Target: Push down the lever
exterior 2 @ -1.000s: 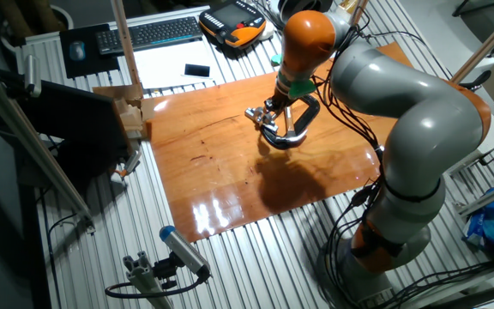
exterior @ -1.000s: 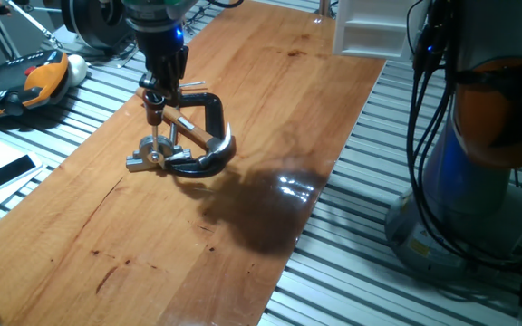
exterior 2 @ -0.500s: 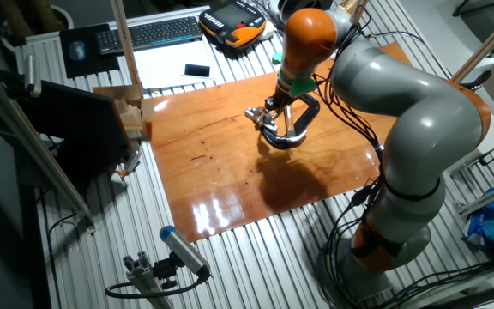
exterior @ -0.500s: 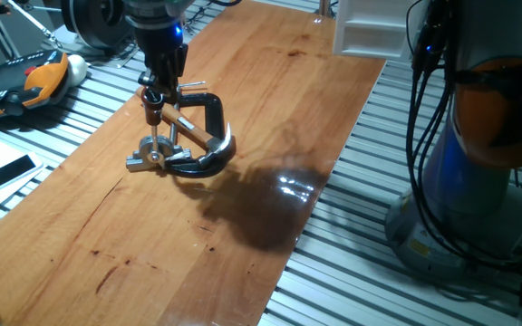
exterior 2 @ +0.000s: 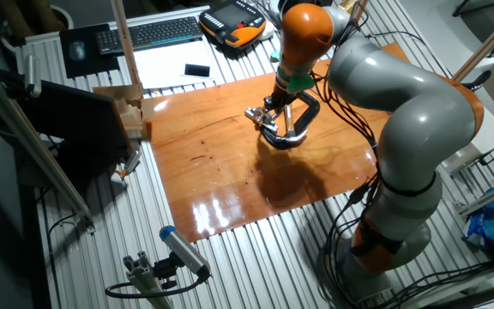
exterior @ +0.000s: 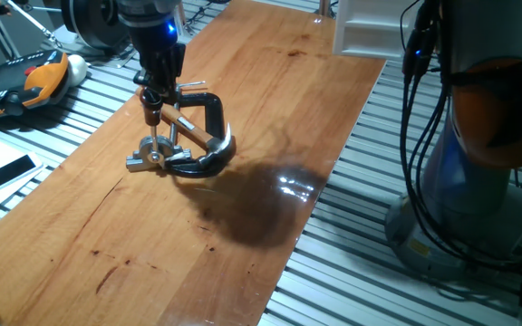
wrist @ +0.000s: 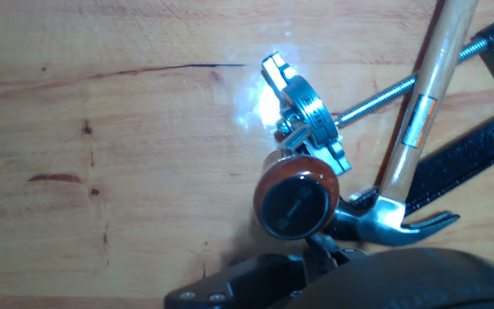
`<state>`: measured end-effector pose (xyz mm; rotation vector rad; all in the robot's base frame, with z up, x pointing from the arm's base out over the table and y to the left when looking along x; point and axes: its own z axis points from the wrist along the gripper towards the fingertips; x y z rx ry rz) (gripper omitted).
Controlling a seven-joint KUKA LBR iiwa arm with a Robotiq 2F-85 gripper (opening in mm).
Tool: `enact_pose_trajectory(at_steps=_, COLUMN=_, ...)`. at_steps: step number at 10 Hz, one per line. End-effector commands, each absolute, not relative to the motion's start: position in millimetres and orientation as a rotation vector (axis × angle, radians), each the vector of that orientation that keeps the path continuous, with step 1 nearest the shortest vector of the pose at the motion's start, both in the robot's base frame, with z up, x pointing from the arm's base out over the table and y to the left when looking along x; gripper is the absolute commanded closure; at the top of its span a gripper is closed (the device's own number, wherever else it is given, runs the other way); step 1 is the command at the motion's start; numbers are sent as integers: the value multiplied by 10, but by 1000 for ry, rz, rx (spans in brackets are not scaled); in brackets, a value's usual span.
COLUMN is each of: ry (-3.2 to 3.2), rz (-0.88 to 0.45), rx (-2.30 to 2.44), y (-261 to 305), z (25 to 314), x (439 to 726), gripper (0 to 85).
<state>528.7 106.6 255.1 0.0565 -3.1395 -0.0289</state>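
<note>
Hanging over the lever's knob

The gripper hangs right above the lever, very close to its top. I cannot tell if the tips touch the knob, and I cannot tell if the jaws are apart or closed. Nothing seems to be held.

The lever is a thin silver rod. It stands almost straight up from a silver fitting on the board. On top sits a small round knob, dark red-brown. In the hand view the knob fills the middle, with the shiny fitting past it.

Just beside the lever lies a hammer with a light wooden handle and a metal head. A black clamp with a thin screw bar sits there too, right next to the hammer.

All this rests on a shiny wooden board with dark marks in the grain. The board lies on a table of metal slats. An orange and black controller and a dark phone lie off to one side. The big grey and orange arm bends over the board.
</note>
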Motion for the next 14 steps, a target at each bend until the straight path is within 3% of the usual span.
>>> enact_pose_trajectory(at_steps=1, ry=-3137, rz=-31, rx=52, y=1067, z=2544, x=5290, gripper=850)
enact_pose_trajectory(at_steps=9, ry=-3136, rz=-84, rx=-47, y=1124, z=2475, x=5287, gripper=850)
enact_pose_trajectory(at_steps=14, ry=-3130, rz=-34, rx=18, y=1129, z=2479, x=5284, gripper=850)
